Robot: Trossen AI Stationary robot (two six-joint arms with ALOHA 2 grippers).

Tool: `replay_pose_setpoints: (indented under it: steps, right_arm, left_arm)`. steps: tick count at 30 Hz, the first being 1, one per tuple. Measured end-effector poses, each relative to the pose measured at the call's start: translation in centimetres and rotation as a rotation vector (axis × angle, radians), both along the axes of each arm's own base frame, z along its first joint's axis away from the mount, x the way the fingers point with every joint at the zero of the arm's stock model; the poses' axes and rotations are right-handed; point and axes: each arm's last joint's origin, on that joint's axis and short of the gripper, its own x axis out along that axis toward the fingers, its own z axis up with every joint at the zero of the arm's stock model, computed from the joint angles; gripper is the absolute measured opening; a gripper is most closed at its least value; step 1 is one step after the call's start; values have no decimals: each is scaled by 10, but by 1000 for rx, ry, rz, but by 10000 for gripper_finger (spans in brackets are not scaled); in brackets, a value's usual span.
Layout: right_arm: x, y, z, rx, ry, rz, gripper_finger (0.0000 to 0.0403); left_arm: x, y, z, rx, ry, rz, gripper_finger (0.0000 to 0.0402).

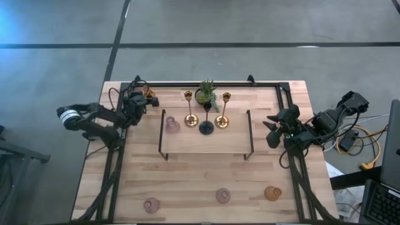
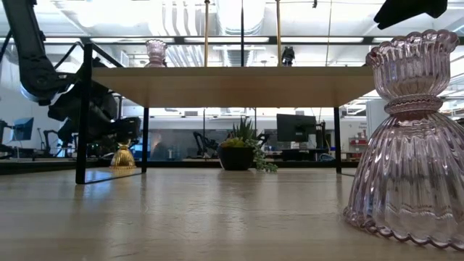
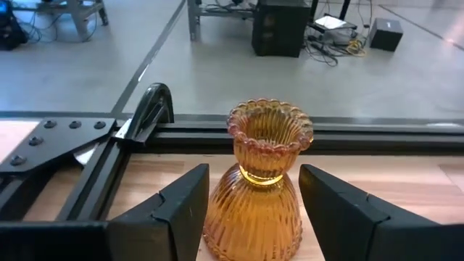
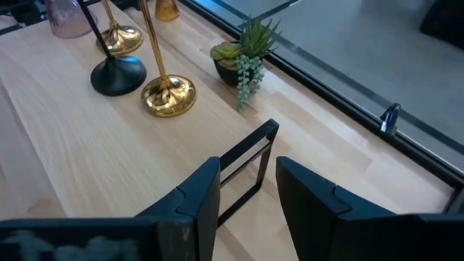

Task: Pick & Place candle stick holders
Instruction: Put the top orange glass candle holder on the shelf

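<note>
Left wrist view: the amber holder (image 3: 261,181) stands upright between the left pincer's (image 3: 254,210) partly open fingers, not yet gripped, at the surface's (image 1: 206,181) far left corner. The right pincer (image 4: 246,196) waits half-open, empty.

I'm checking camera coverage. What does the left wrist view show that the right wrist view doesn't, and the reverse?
Only the left wrist view shows the amber glass holder up close, standing between the left gripper's open jaws near the table's black frame. Only the right wrist view shows the potted plant, a gold holder's base, the black holder's base and the right gripper. Both show the wooden table and grey floor beyond.
</note>
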Motion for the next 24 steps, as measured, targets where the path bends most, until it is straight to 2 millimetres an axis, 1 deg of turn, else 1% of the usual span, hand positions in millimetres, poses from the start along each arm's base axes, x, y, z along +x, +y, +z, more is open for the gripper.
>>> replay_pose_setpoints:
  steps: [4,15,24]
  right_arm:
    - [0,0,0,-3,1,1,134]
    - [0,0,0,-2,1,2,121]
    - [0,0,0,2,-3,-2,131]
  left_arm:
    - [4,1,-1,-11,-21,3,218]
    - [13,4,-4,3,7,81,218]
    - [13,4,-5,5,6,88,218]
